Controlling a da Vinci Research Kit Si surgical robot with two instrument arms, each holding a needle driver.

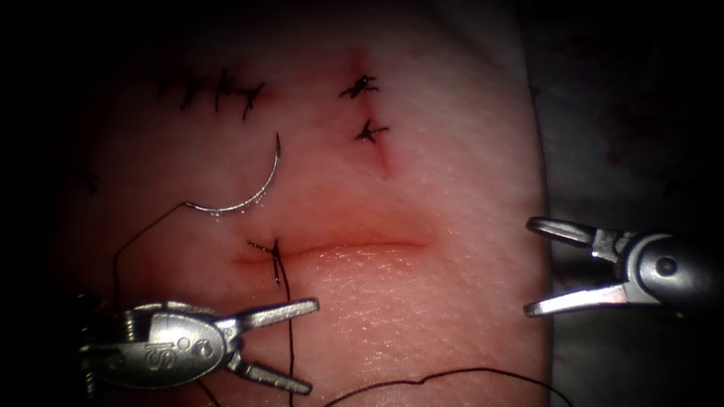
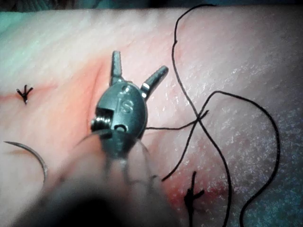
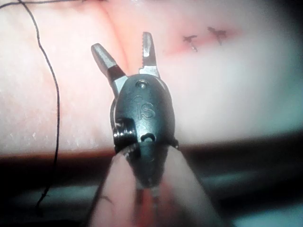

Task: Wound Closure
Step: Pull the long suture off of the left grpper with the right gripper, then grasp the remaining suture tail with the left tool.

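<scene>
The curved needle lies loose on the tissue, just above the left end of the cut; neither tool holds it and it is not in the tissue. Thread runs from its tail down to the left. A knotted stitch sits at the cut's left end, with thread trailing down from it. My left tool is below that stitch, jaws open, holding nothing. My right tool hovers off the tissue's right edge, jaws open and empty. The left wrist view shows the left tool, needle and thread.
Two finished stitches close a short cut above, and a row of stitches sits at the upper left. A thread loop lies along the lower tissue. The right tool shows beside thread.
</scene>
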